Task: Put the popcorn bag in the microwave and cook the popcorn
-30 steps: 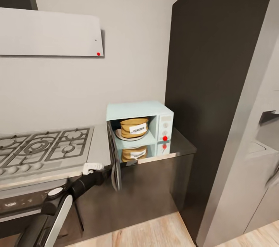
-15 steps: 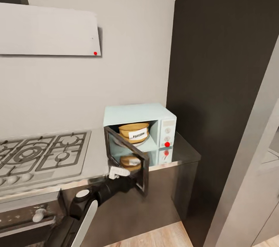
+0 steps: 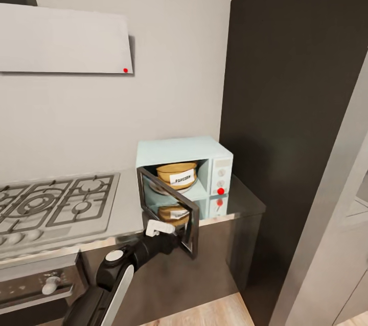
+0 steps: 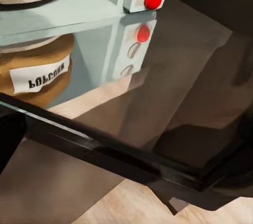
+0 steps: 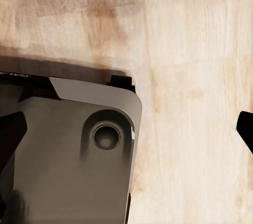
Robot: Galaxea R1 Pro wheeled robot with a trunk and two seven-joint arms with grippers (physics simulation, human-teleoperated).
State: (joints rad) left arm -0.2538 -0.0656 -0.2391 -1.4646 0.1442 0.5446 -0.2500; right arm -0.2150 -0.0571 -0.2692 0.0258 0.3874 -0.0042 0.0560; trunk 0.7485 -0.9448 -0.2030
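Popcorn bag (image 3: 177,176) sits inside the microwave (image 3: 184,172); my left fingers (image 3: 180,235) meet its half-open door (image 3: 168,210), grip unclear. Next: swing it shut, then start heating.

Lighting's flat and even, typical sim render, no obvious lamp. Soft shadow under the range hood (image 3: 64,39) on the pale wall, and the dark tall panel (image 3: 291,111) stays murky w/ no detail. The countertop (image 3: 240,203) is super glossy, mirrors the microwave (image 3: 204,149) and the popcorn bag (image 3: 177,174). Head view's slightly soft overall, lines lean at the edges. Left wrist view: the door frame (image 4: 110,153) up close is blurry w/ thin glare streaks. Right wrist view: wood floor (image 5: 195,76) bright, smeary, dark shadow patch near the base.
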